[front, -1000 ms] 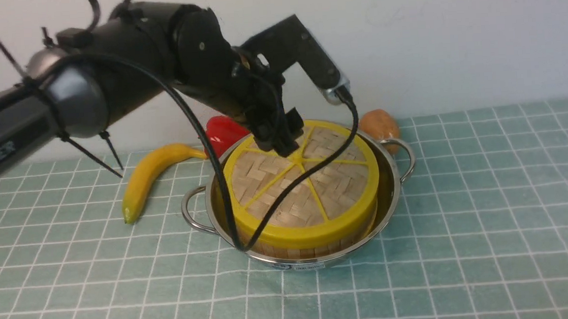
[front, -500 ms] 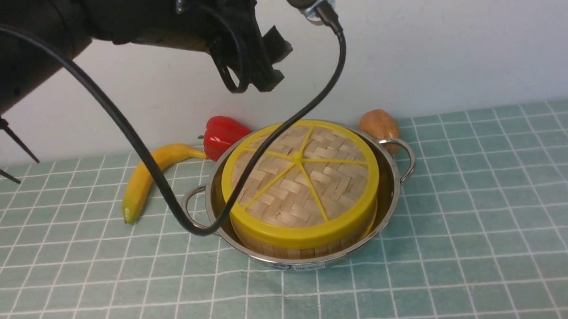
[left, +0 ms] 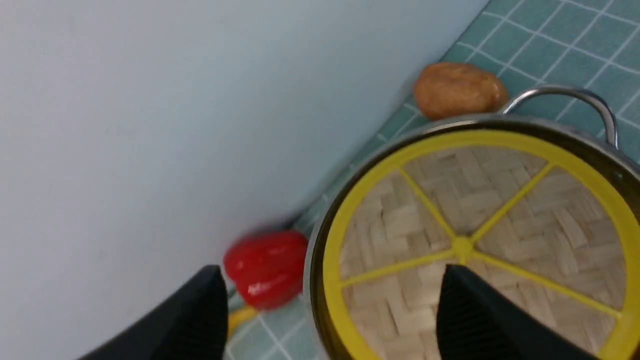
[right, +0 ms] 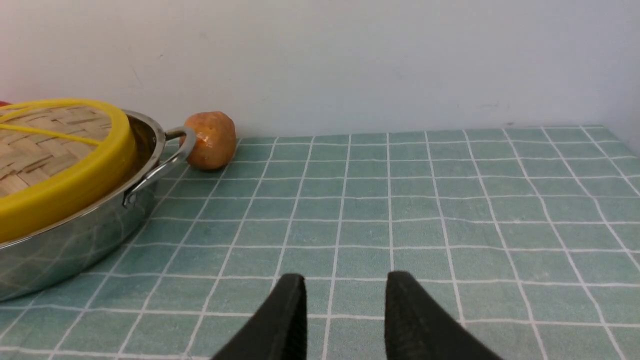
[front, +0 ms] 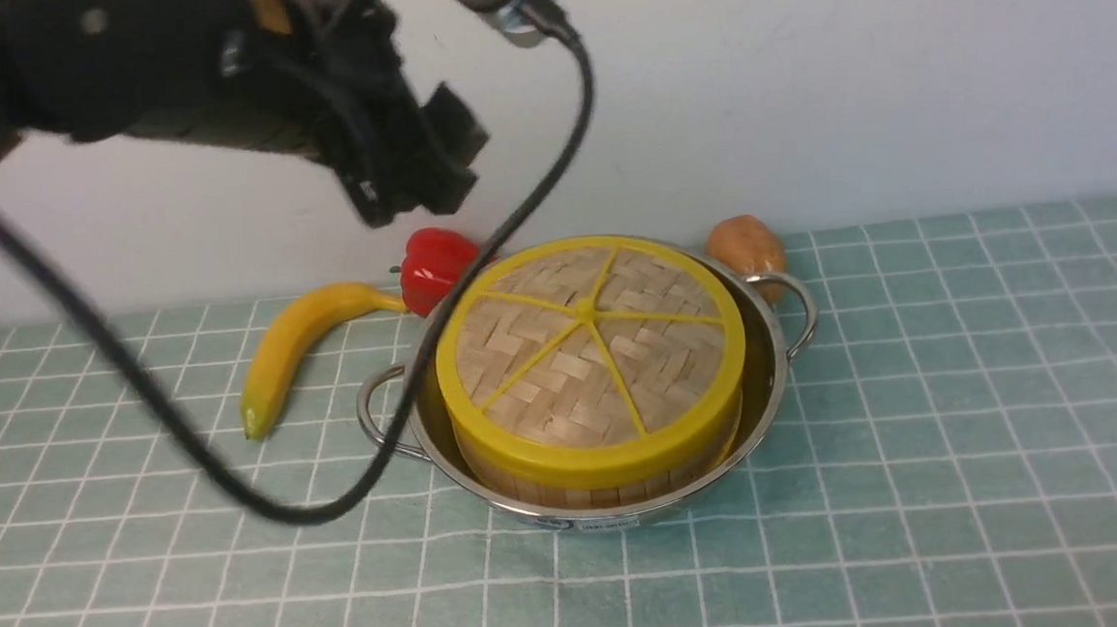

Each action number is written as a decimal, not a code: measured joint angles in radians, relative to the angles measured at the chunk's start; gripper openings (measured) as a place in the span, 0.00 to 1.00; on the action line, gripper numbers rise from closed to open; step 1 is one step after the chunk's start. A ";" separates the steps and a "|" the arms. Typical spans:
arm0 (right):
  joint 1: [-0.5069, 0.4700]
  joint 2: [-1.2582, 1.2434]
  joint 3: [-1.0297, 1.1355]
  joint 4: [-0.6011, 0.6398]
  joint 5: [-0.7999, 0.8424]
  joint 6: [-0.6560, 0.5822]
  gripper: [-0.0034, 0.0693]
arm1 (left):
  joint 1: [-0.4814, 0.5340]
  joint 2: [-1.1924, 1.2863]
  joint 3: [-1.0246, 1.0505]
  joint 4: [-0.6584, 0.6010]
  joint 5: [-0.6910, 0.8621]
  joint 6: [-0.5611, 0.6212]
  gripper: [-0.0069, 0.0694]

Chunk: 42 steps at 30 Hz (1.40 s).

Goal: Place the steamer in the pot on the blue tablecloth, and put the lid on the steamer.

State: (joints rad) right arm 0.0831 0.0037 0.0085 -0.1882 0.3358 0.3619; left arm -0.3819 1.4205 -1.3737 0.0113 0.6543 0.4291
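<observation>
Lid (front: 588, 346) sits on steamer (front: 569, 482) in pot (front: 766, 378); left gripper (front: 414, 172) jaws wide, right gripper (right: 342, 310) jaws parted, both empty; lift straight clear.

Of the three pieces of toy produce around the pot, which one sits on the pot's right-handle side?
The brown potato, by the wall just behind the pot's right handle. The red bell pepper and the yellow banana both lie on the pot's left side.
</observation>
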 joint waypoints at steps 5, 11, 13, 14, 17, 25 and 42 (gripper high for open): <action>0.000 0.000 0.000 0.000 0.000 0.000 0.38 | 0.191 -0.399 0.460 -0.049 -0.219 -0.108 0.77; 0.000 0.000 0.000 0.000 0.000 0.000 0.38 | 0.415 -0.853 0.905 -0.180 -0.431 -0.134 0.77; 0.000 0.000 0.000 0.000 0.000 0.000 0.38 | 0.455 -0.966 0.998 -0.217 -0.456 -0.135 0.77; 0.000 0.000 0.000 0.000 0.000 0.000 0.38 | 0.478 -1.027 1.049 -0.230 -0.467 -0.134 0.77; 0.000 0.000 0.000 0.000 0.000 0.000 0.38 | 0.528 -1.175 1.180 -0.245 -0.470 -0.130 0.77; 0.000 0.000 0.000 0.000 0.000 0.000 0.38 | 0.547 -1.381 1.378 -0.260 -0.462 -0.131 0.77; 0.000 0.000 0.000 0.000 -0.001 0.000 0.38 | 0.547 -1.421 1.381 -0.216 -0.384 -0.142 0.77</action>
State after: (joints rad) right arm 0.0831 0.0037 0.0085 -0.1882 0.3348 0.3619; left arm 0.1648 -0.0004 0.0068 -0.2046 0.2701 0.2870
